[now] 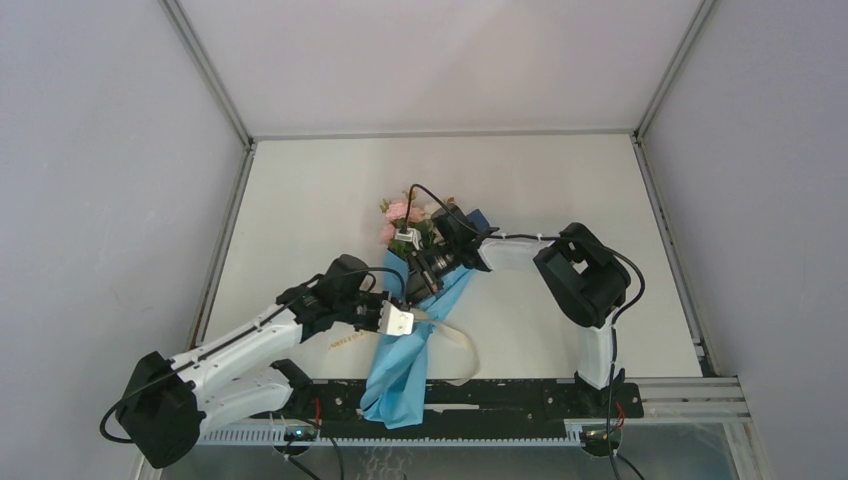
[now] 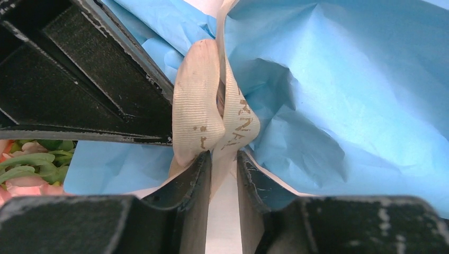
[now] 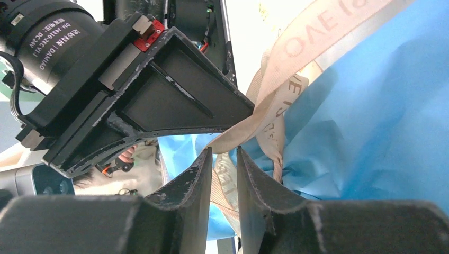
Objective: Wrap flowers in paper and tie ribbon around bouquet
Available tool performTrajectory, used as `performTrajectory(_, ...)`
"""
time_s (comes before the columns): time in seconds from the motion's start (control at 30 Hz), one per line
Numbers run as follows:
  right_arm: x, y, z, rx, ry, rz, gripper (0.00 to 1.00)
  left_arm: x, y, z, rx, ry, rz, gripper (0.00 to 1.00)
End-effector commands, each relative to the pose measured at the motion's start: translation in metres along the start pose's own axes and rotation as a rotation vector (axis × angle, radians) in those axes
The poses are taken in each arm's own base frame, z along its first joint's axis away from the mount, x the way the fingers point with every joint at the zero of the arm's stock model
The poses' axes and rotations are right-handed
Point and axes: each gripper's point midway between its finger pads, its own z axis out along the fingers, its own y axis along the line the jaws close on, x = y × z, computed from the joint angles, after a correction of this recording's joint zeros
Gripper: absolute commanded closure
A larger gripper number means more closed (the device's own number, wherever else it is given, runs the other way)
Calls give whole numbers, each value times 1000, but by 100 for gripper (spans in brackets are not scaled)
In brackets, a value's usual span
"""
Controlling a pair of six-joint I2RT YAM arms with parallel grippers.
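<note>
The black motor [image 3: 50,39] up-left of the right fingers [image 3: 193,185] reads "DM-J4310-2EC V1.1 DAMIAO", and the ribbon [image 3: 312,37] above them shows, seemingly, "OVE".

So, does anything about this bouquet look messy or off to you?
Two things. The ribbon sits in a loose-looking, twisted loop around the blue paper, its ends straggling across the table. And the paper's crumpled tail end lies over the black rail at the table's near edge.

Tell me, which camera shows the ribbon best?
Left wrist: the ribbon fills the middle, looped against the paper, its weave sharp. Right wrist shows printed strands crossing the paper, partly cut off. The top view shows only thin loose tails.
</note>
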Motion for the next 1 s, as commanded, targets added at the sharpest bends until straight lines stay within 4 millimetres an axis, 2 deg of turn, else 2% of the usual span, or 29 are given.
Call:
performTrajectory(0.0,-7,16,3,-54,-9,-61,68,-17,19,-8,-64,-37,-7,72)
performTrajectory(0.13,-7,17,3,-56,-8,-65,64,-13,26,-4,-107,-31,-31,72)
performTrajectory(0.27,-2,7,5,-4,-2,-45,57,-8,33,-1,-141,-11,-46,78)
performTrajectory(0.37,3,-1,7,40,7,-37,56,-10,33,-1,-139,-23,-56,86)
performTrajectory(0.57,6,-2,11,65,11,-41,55,-13,34,0,-146,-37,-92,90)
performTrajectory(0.63,4,-2,10,73,6,-47,60,-14,35,1,-147,-43,-98,90)
performTrajectory(0.8,3,-2,7,94,-2,-54,86,-12,35,0,-157,-36,-102,89)
performTrajectory(0.9,2,-3,2,118,-12,-57,91,-13,37,-5,-165,-32,-99,87)
performTrajectory(0.97,0,-2,-1,136,-20,-60,91,-15,37,-11,-152,-36,-110,79)
